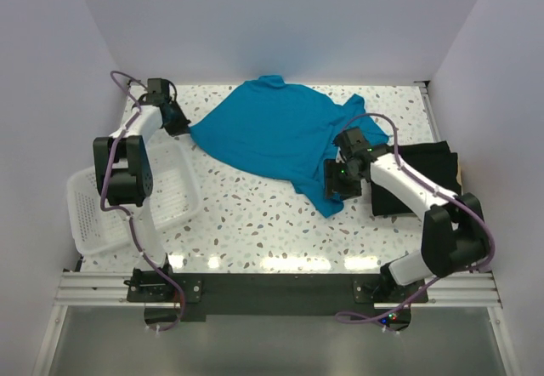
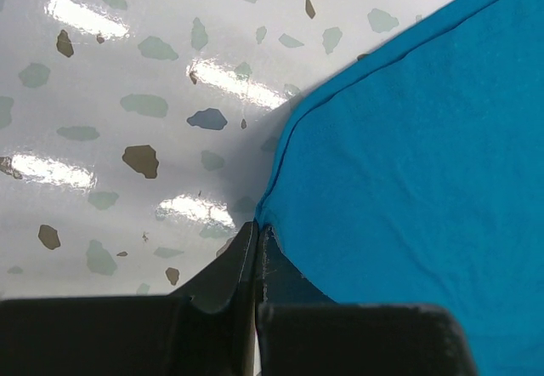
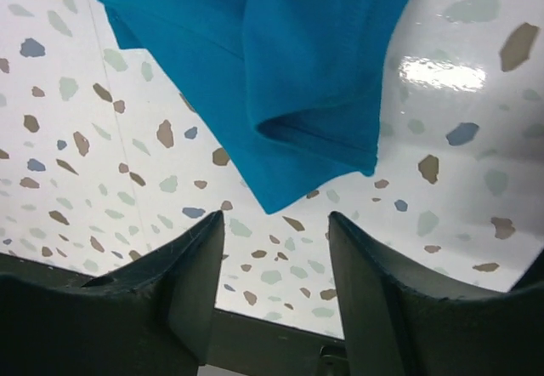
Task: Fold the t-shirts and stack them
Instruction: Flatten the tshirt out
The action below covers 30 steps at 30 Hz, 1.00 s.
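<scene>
My left gripper is pressed together on a hem corner of the teal t-shirt, which lies spread across the upper middle of the top view. My right gripper stands spread and empty by the shirt's lower corner. I should bite deep there, then lift both corners evenly. My right arm partly hides the black t-shirt at right.

Matt knit cloth: teal shirt, black shirt. Table: glossy, smooth, speckled. Basket: white plastic mesh.
</scene>
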Motion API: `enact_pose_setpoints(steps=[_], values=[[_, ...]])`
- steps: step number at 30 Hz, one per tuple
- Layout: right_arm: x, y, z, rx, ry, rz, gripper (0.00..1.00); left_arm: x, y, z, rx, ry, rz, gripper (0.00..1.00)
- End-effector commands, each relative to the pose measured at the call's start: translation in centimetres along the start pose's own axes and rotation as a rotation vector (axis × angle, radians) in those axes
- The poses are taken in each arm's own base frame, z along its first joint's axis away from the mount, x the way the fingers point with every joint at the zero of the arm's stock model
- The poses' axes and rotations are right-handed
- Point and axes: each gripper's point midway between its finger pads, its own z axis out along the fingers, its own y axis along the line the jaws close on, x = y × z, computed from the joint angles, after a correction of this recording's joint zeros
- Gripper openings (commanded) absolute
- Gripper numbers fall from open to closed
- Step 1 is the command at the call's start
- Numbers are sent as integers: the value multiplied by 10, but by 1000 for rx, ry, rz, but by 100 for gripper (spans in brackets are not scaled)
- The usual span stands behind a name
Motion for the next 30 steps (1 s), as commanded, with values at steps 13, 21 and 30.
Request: enact_pose_setpoints(steps=[13,21,30], values=[[-38,-24,53,195,-85,-70,72,-11,-9,-4,41,-30,54,0],[-51,-18,46,192,-85,-102,5,-16,-11,-11,42,-54,57,0],[-34,1,-39,108,-25,-129,4,-29,-17,-50,42,-95,77,0]])
